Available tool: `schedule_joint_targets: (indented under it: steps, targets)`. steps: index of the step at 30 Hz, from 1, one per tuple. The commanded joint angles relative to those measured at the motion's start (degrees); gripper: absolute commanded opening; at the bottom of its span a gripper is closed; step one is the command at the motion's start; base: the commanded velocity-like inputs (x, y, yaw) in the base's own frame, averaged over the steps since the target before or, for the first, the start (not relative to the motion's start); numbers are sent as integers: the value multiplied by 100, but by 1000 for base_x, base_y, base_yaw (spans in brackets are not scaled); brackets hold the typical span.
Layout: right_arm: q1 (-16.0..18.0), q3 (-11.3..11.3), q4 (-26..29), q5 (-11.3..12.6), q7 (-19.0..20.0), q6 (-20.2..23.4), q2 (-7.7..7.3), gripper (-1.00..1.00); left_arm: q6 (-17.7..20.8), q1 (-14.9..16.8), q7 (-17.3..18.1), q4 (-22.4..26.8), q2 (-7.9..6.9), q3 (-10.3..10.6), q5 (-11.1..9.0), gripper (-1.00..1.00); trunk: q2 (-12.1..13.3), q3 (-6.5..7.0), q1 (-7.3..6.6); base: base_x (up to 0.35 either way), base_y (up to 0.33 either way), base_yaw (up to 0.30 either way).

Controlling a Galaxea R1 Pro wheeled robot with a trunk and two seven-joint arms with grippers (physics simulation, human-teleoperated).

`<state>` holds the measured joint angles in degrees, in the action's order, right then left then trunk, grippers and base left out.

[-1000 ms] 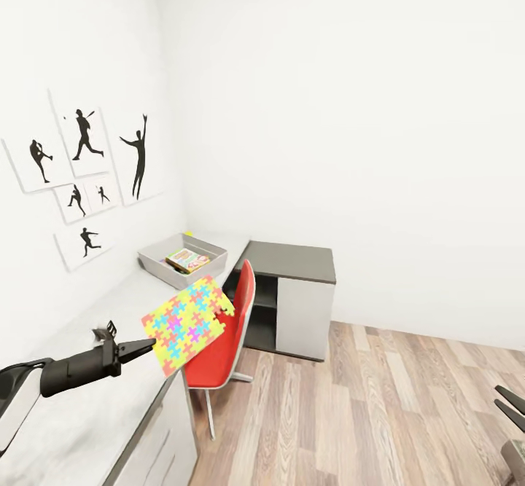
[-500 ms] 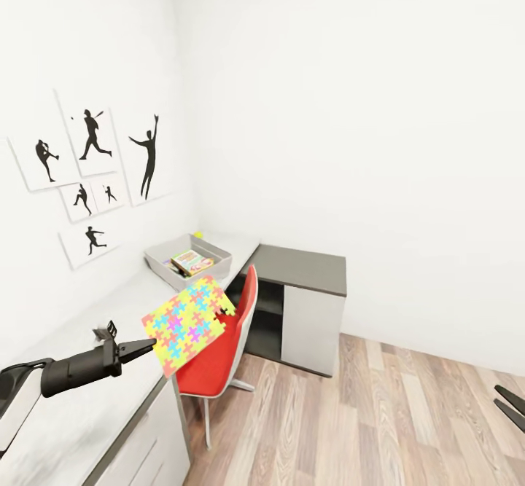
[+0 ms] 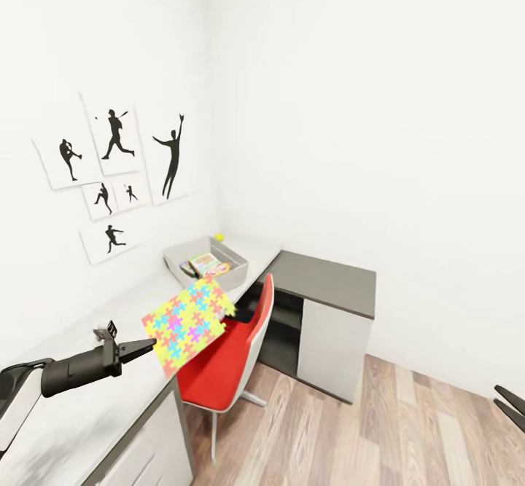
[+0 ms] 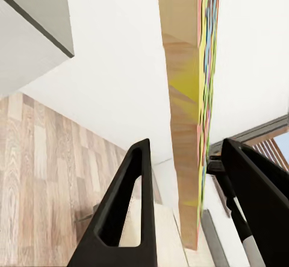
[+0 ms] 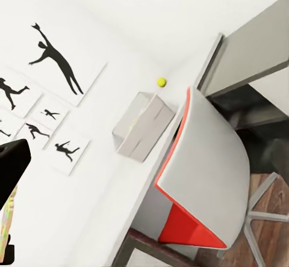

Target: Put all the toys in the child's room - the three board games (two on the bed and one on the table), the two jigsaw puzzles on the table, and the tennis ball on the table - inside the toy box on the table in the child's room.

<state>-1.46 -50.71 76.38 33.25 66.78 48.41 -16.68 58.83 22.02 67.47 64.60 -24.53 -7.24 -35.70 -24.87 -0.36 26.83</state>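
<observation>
Nearest, well short of the toy box [image 3: 235, 276]: left gripper [image 3: 146, 345], held out over the table [image 3: 80, 406], clamped on one edge of a jigsaw puzzle [image 3: 191, 322]. Seen in the left wrist view as a thin board edge-on [image 4: 188, 110] between the two black fingers [image 4: 123, 213], pinched near its end only. Hanging beyond the fingertips toward the toy box, tilted, patterned face up and outward, clear of the tabletop.

Likely trouble from here: a narrow grip on a wide, thin sheet, so slipping or swinging in the fingers on any quick move. Also, further on, catching the leading corner on the near wall of the toy box if brought in too low, or brushing the red chair [image 3: 226, 369], tucked just beside the table's edge on the near side of the toy box. Risk too of dropping short and landing on the table instead of inside.

Far to the right of the toy box, at the picture's edge: right gripper [image 3: 512, 406], holding nothing visible; whether apart or together, cannot tell.

Farther on: toy box itself, a grey open tray on the table near the corner wall, with a colourful flat box [image 3: 203, 262] already lying inside. Just behind the toy box, against the corner: tennis ball [image 3: 219, 237], on the table, not yet inside.
</observation>
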Motion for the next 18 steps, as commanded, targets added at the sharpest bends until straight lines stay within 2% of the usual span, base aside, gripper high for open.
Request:
schedule_joint_targets:
  steps: [1, 13, 18]
  targets:
    - [-3, -1, 0, 23, 1, 34, 0, 100, 32, 4, 14, -4, 0, -2, -7, -100, -5, -8, 5, 258, -216, 210]
    - [-5, -16, 283, 49, 2, 35, 23, 100, 32, 4, 17, -9, 3, -3, -6, -100, -5, -17, 5, 263, -209, 39]
    - [-9, 26, 296, 49, 1, 30, 24, 100, 32, 4, 20, -9, 1, -5, -6, -100, -5, -17, 5, 265, -205, 217]
